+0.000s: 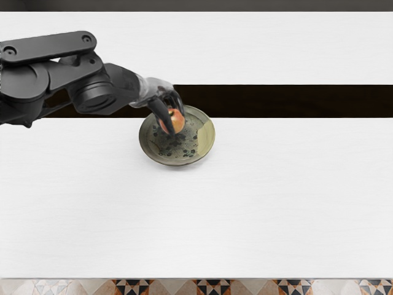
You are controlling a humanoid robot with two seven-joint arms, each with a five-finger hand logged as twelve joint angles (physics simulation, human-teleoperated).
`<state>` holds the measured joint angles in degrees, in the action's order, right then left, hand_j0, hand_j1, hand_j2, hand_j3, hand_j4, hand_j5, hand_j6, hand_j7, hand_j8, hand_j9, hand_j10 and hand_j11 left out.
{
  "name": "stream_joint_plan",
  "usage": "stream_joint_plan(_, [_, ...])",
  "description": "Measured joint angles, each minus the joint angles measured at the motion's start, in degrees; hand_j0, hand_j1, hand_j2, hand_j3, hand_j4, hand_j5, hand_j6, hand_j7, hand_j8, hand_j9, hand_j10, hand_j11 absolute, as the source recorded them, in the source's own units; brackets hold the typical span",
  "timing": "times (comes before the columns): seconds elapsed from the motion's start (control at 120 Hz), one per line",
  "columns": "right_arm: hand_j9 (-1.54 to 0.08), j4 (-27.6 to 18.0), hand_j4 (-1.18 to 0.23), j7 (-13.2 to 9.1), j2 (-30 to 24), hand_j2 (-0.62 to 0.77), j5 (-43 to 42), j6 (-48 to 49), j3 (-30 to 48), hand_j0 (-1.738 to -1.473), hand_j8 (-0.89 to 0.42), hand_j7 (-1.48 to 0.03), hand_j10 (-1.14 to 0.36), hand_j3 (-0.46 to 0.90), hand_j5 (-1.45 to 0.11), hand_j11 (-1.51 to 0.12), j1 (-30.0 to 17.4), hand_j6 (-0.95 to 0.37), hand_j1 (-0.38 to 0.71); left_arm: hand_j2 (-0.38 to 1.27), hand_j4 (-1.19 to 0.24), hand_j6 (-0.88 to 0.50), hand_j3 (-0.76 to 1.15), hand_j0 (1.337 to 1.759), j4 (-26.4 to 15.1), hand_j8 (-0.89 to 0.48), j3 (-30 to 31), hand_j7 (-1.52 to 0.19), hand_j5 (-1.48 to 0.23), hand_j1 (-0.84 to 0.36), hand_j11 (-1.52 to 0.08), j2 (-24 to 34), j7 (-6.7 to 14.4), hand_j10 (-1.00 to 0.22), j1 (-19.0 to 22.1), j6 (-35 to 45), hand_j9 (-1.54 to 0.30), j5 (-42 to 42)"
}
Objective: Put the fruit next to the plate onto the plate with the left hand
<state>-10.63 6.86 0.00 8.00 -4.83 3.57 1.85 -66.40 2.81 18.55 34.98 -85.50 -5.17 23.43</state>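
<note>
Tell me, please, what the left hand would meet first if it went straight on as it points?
Probably the plate: the left hand, closed on the fruit, points right and downward over it. Its height above the plate is unclear.

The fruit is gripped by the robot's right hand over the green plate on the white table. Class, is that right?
Not quite. The head view shows the left hand gripping the fruit, because its arm comes in from the picture's left edge. The rest stands: the fruit is over the green plate on the white table.
</note>
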Motion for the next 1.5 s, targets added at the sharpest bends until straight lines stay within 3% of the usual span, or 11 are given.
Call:
stream_joint_plan(0.1, [-0.05, 0.00, -0.04, -0.02, 0.00, -0.01, 0.00, 0.00, 0.01, -1.658, -0.04, -0.05, -0.03, 0.00, -0.05, -0.05, 0.00, -0.04, -0.31, 0.64, -0.61, -0.18, 0.00, 1.651, -0.33, -0.22, 0.07, -1.15, -1.23, -0.48, -1.13, 0.08, 0.01, -0.71, 0.16, 0.09, -1.12, 0.06])
stream_joint_plan(0.2, [-0.05, 0.00, -0.04, -0.02, 0.00, -0.01, 0.00, 0.00, 0.00, -1.658, -0.03, -0.05, -0.03, 0.00, -0.05, -0.05, 0.00, -0.04, -0.31, 0.45, -0.65, -0.26, 0.00, 1.653, -0.43, -0.28, 0.09, -0.93, -0.98, -0.36, -0.91, 0.08, 0.02, -0.61, 0.16, 0.29, -0.91, 0.38])
stream_joint_plan(0.3, [-0.05, 0.00, -0.04, -0.01, 0.00, -0.01, 0.00, 0.00, -0.01, -1.658, -0.04, -0.05, -0.03, 0.00, -0.05, -0.05, 0.00, -0.04, -0.31, 0.29, -0.57, -0.23, 0.00, 1.655, -0.47, -0.24, 0.02, -0.71, -0.73, -0.21, -0.69, 0.08, 0.02, -0.47, 0.57, 0.37, -0.69, 0.47])
stream_joint_plan(0.417, [-0.05, 0.00, -0.04, 0.00, 0.00, -0.01, 0.00, 0.00, 0.01, -1.658, -0.04, -0.05, -0.04, 0.00, -0.05, -0.05, 0.00, -0.04, -0.31, 0.19, -0.43, -0.24, 0.00, 1.656, -0.40, -0.24, -0.12, -0.54, -0.56, -0.10, -0.53, 0.17, 0.02, -0.38, 0.55, 0.38, -0.53, -0.02])
stream_joint_plan(0.633, [-0.05, 0.00, -0.04, 0.00, 0.00, -0.01, 0.00, 0.00, -0.01, -1.658, -0.04, -0.05, -0.03, 0.00, -0.05, -0.05, 0.06, -0.04, -0.31, 0.10, -0.31, -0.25, 0.00, 1.658, -0.16, -0.25, -0.78, -0.40, -0.41, 0.00, -0.40, 1.08, 0.02, -0.30, 0.60, 0.25, -0.40, -1.70])
stream_joint_plan(0.8, [-0.05, 0.00, -0.04, 0.00, 0.00, -0.01, 0.00, 0.00, 0.01, -1.658, -0.04, -0.05, -0.03, 0.00, -0.05, -0.05, 0.04, -0.04, -0.31, 0.07, -0.28, -0.25, 0.00, 1.658, -0.05, -0.25, -6.34, -0.36, -0.36, 0.03, -0.36, 10.14, 0.02, -0.27, 1.57, -5.43, -0.36, -6.50])
stream_joint_plan(0.942, [-0.05, 0.00, -0.03, 0.00, 0.00, -0.01, 0.00, 0.00, -0.03, -1.658, -0.03, -0.05, -0.03, 0.00, -0.05, -0.05, 0.08, -0.04, -0.31, 0.06, -0.26, -0.25, 0.00, 1.658, -0.02, -0.25, -17.32, -0.34, -0.34, 0.04, -0.34, 18.68, 0.02, -0.26, 10.47, -16.36, -0.34, -10.02])
stream_joint_plan(1.1, [-0.05, 0.06, -0.03, 0.00, 0.00, -0.01, 0.00, 0.00, 0.01, -1.658, -0.03, -0.05, -0.03, 0.00, -0.05, -0.05, 0.09, -0.04, -0.31, 0.06, -0.26, -0.25, 0.00, 1.658, 0.27, -0.25, -29.59, -0.33, -0.33, 0.05, -0.33, 23.36, 0.02, -0.25, 18.28, -26.25, -0.33, -11.03])
stream_joint_plan(1.358, [-0.05, 0.16, -0.03, 0.00, 0.00, -0.01, 0.00, -0.06, 0.03, -1.658, -0.03, -0.05, -0.03, 0.00, -0.05, -0.05, 0.09, -0.03, -0.31, 0.05, -0.25, -0.25, 0.00, 1.658, 3.23, -0.25, -45.30, -0.33, -0.33, 0.05, -0.33, 29.35, 0.02, -0.25, 31.49, -29.56, -0.33, -13.50])
stream_joint_plan(1.5, [-0.05, 0.17, -0.04, 0.00, 0.00, -0.01, 0.00, -0.06, 0.04, -1.658, -0.03, -0.05, -0.03, 0.00, -0.05, -0.05, 0.09, -0.04, -0.31, 0.05, -0.25, -0.25, 0.00, 1.658, 4.46, -0.25, -49.01, -0.32, -0.32, 0.05, -0.32, 31.53, 0.02, -0.25, 34.75, -29.79, -0.32, -15.41])
